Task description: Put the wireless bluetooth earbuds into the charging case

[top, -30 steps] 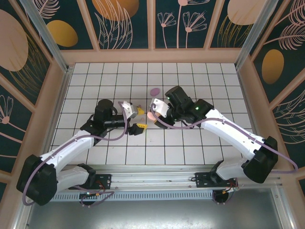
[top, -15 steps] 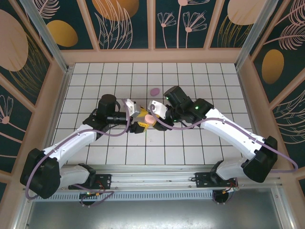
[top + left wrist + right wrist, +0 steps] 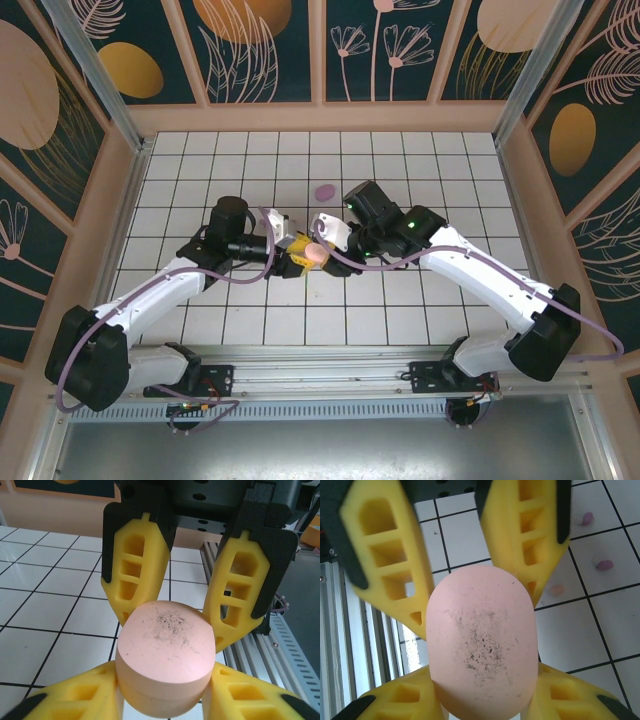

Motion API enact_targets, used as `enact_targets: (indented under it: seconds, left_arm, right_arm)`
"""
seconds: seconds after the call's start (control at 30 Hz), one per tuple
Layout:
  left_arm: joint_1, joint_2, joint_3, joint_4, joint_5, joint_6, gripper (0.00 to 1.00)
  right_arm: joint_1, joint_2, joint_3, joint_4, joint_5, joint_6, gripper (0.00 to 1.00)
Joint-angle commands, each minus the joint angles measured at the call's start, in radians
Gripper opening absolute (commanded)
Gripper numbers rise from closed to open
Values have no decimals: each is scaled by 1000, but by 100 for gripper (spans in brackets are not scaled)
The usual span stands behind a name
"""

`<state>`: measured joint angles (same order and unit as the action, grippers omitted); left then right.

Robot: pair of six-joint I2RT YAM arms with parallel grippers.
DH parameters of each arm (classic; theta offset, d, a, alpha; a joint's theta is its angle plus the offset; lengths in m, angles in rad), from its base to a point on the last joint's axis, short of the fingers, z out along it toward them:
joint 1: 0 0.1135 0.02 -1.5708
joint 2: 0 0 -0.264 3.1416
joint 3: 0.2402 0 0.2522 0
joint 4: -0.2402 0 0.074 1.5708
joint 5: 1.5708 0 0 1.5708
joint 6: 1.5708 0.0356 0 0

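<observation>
Bright even light; soft shadows; right wrist foreground blurred.

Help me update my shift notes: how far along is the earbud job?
Done: the pink case is up off the tiles. In hand: left tool and right tool both grip it, lid apparently closed. Left: opening it and seating the earbuds; three lie loose on the tiles.

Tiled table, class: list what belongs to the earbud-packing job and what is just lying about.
Job: pink case, gripped by left fingers and right fingers; loose earbuds on the tiles.
Lying about: purple oval, untouched; possibly a second case.
</observation>
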<state>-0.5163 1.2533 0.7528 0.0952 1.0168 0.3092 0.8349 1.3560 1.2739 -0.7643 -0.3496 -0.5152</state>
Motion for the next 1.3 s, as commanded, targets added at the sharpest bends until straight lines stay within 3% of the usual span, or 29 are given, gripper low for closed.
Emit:
enact_targets:
  seconds: [0.0,0.1,0.2,0.47,0.6,0.67,0.83,1.27]
  left_arm:
    - [-4,11,31,-2,21,18,25]
    - [-4,12,31,-10,30,17,16]
    - [-1,7,8,-10,10,-5,12]
    - [23,-130,-139,90,-105,-170,12]
    - [40,-237,-190,82,-220,-241,13]
    - [45,-288,-193,61,-249,-268,14]
    - [55,-354,-180,57,-220,-329,16]
    - [56,-320,-118,80,-140,-376,13]
  right_arm:
    - [1,-17,23,57,-20,31,31]
    - [-13,-72,-27,176,-14,87,58]
    - [-25,-143,-96,301,-29,129,67]
    - [-34,-252,-196,453,-55,248,70]
    - [-24,-251,-242,552,55,390,72]
    - [-17,-231,-247,569,51,437,72]
    - [28,-203,-265,609,-1,428,76]
    - [83,-212,-299,646,-36,396,81]
